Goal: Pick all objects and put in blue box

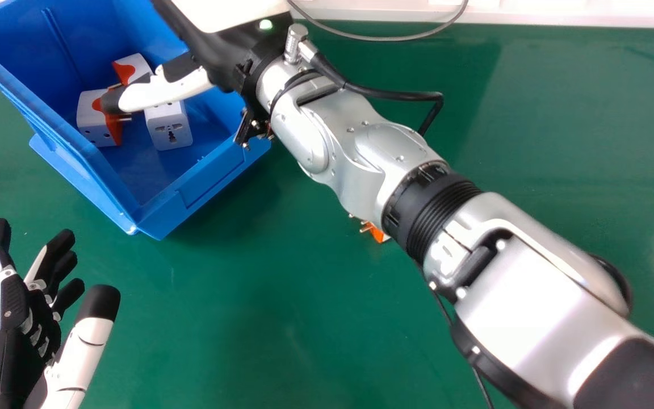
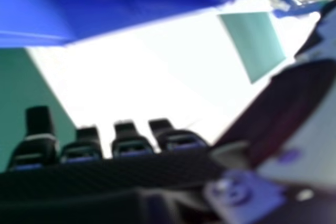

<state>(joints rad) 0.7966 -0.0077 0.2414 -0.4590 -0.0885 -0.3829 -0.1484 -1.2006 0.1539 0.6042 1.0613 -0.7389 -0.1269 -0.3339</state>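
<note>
One silver forearm overhangs one adapter; one box (blue) holds three adapters.

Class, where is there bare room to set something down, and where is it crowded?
Bare table lies between the left hand, blue box and right arm, save for a pronged orange piece beside the arm; more lies beyond it. The box's near end is bare; farther in, three adapters crowd around the right hand.

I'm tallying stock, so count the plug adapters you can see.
4. Three are in the blue box: one at left, one farther back, one at right. The fourth lies on the table, mostly hidden by the right arm; more could be hidden.
</note>
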